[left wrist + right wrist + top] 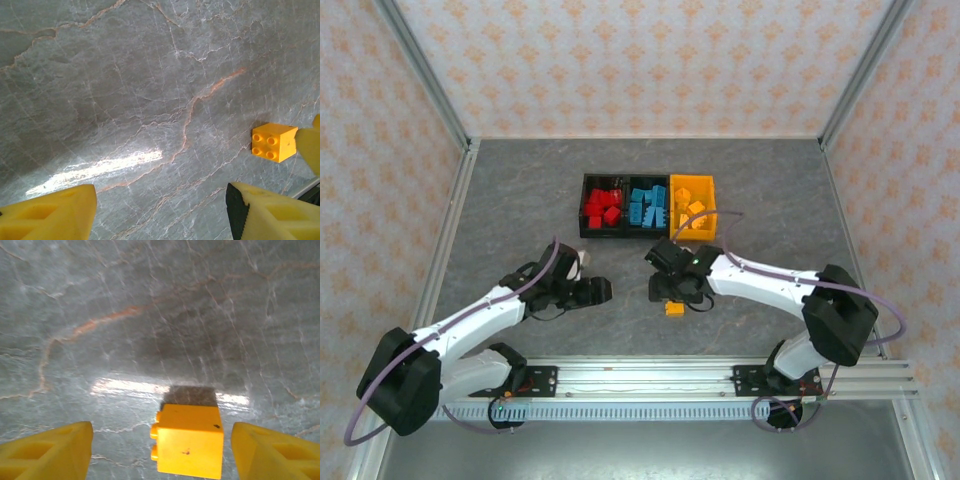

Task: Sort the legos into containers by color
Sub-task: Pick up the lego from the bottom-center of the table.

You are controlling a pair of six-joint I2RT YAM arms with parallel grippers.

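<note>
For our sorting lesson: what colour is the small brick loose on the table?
Orange-yellow. The small studded plastic brick shows best in the right wrist view.

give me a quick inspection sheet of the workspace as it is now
surface: grey marbled table, glare patch, no spills seen
job's things: red legos in left black bin, blue legos in middle black bin, yellow legos in orange-yellow bin; loose yellow brick on the table
clutter: nothing seen
grippers: left gripper open, empty; right gripper open, straddling the loose yellow brick, gaps both sides
cables: purple cables looped along both arms
surroundings: patterned walls, aluminium rail at the arm bases
</note>
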